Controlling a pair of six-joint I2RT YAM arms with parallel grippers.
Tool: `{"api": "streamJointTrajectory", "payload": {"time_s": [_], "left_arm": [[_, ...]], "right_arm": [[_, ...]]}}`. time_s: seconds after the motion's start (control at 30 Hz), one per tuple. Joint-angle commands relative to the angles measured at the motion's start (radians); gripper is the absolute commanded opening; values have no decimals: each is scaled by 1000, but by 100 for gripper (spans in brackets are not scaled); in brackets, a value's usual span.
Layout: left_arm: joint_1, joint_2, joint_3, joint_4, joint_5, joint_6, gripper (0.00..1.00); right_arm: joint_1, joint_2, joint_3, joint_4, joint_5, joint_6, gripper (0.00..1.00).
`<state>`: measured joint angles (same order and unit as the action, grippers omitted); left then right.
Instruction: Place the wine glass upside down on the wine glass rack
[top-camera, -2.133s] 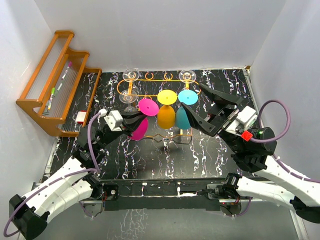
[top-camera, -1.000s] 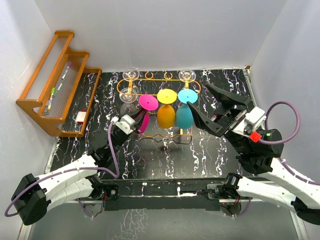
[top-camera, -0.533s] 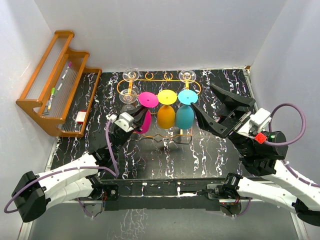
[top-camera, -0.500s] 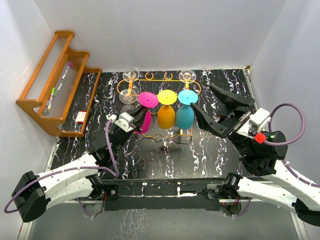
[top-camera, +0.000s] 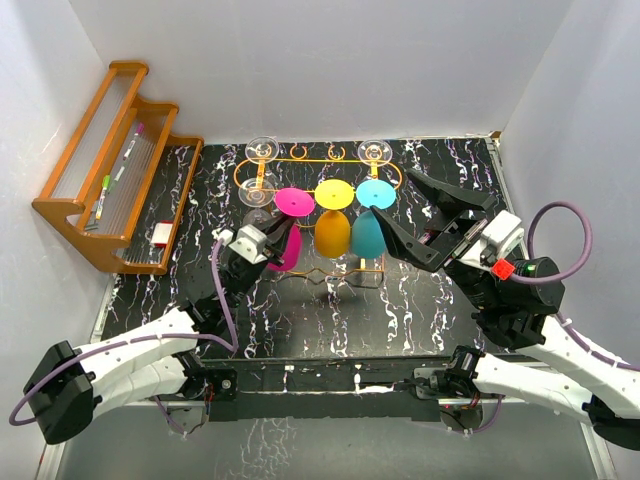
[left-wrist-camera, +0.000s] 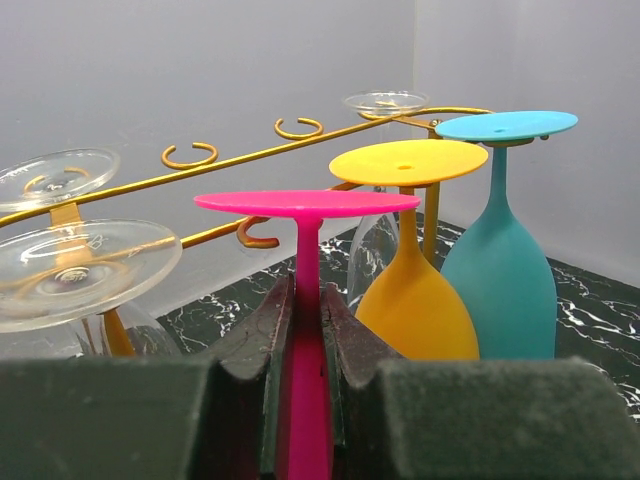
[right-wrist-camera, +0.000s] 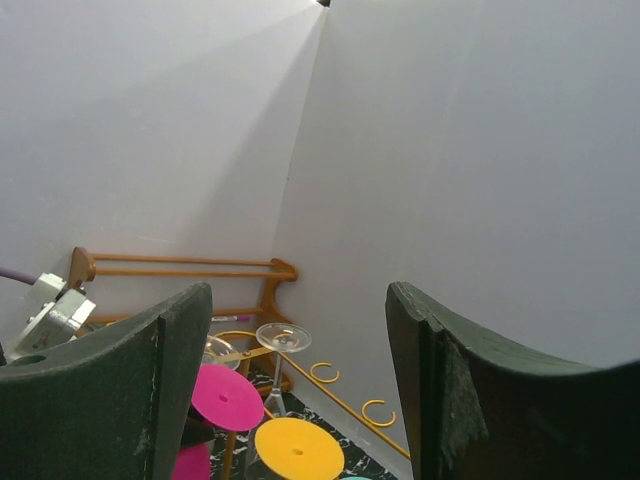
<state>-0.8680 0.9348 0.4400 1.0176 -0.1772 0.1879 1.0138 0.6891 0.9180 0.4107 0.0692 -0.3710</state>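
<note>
1 pink wine glass, foot up, is clamped by its stem in the nearly closed left gripper at the front-left of the wine glass rack, just beside the hung yellow glass and teal glass, while the right gripper is held wide open and empty.

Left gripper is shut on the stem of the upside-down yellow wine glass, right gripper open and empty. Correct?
No: the left gripper is shut on the pink wine glass, not the yellow wine glass; the left wrist view shows it. Glass upside down, right gripper open and empty: right.
</note>
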Motion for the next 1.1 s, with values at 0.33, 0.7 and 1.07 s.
{"api": "streamJointTrajectory", "payload": {"time_s": [0.33,0.7,1.07], "left_arm": [[-5,47,26,71,-45,-36,0],[-6,68,69,66,-83,-35,0],[-5,104,102,42,-92,-75,0]], "right_arm": [[5,-32,46,-50,20,-24,73],[5,-49,63,-86,14,-31,72],[5,-52,70,-104,12,-26,72]]}}
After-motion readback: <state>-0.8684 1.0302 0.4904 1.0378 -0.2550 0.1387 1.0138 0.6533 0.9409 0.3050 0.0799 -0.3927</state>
